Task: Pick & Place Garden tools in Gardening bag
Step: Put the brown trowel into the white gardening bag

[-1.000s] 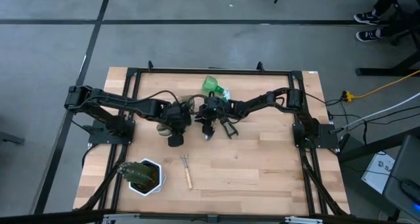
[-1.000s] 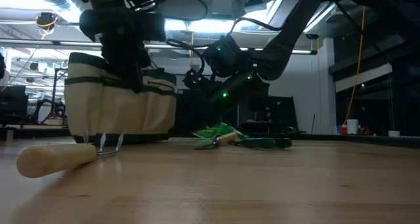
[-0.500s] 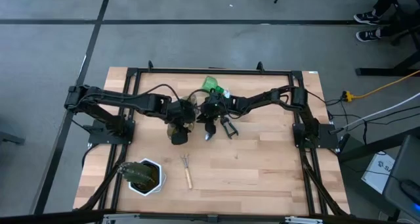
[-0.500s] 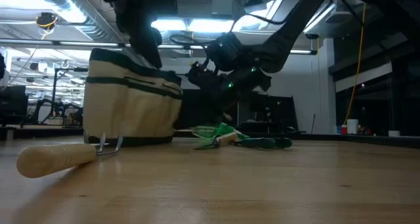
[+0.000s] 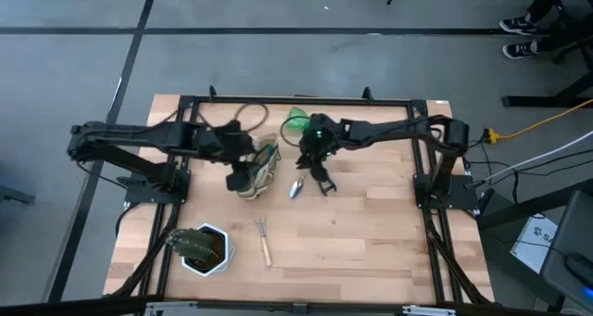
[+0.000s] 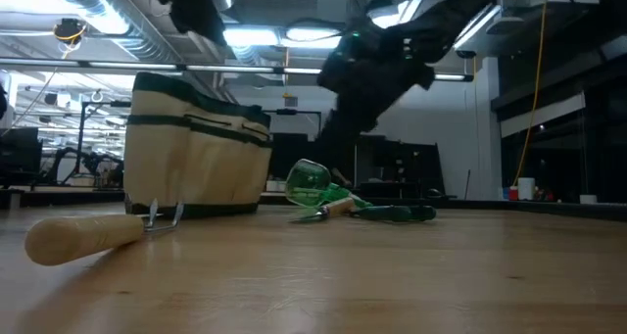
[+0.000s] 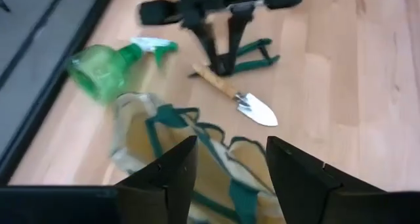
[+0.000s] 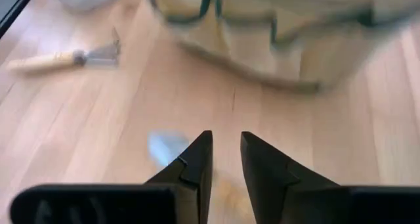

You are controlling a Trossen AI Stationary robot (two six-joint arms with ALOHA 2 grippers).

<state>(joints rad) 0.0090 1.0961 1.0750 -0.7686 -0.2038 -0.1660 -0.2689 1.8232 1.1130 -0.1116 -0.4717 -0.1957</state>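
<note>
A white pot [image 5: 206,251] holding a green plant [image 5: 192,243] was seen near the front left corner of the wooden table [image 5: 371,233], framed by black rails. Grey floor surrounded the table; a yellow cable [image 5: 537,123] and a person's shoes [image 5: 521,36] were noted at the right

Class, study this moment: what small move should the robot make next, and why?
Probably lower the right hand onto the trowel just below it. All the tools lie on the table outside the bag; its fingers hold nothing. The left hand hovers at the bag.
</note>
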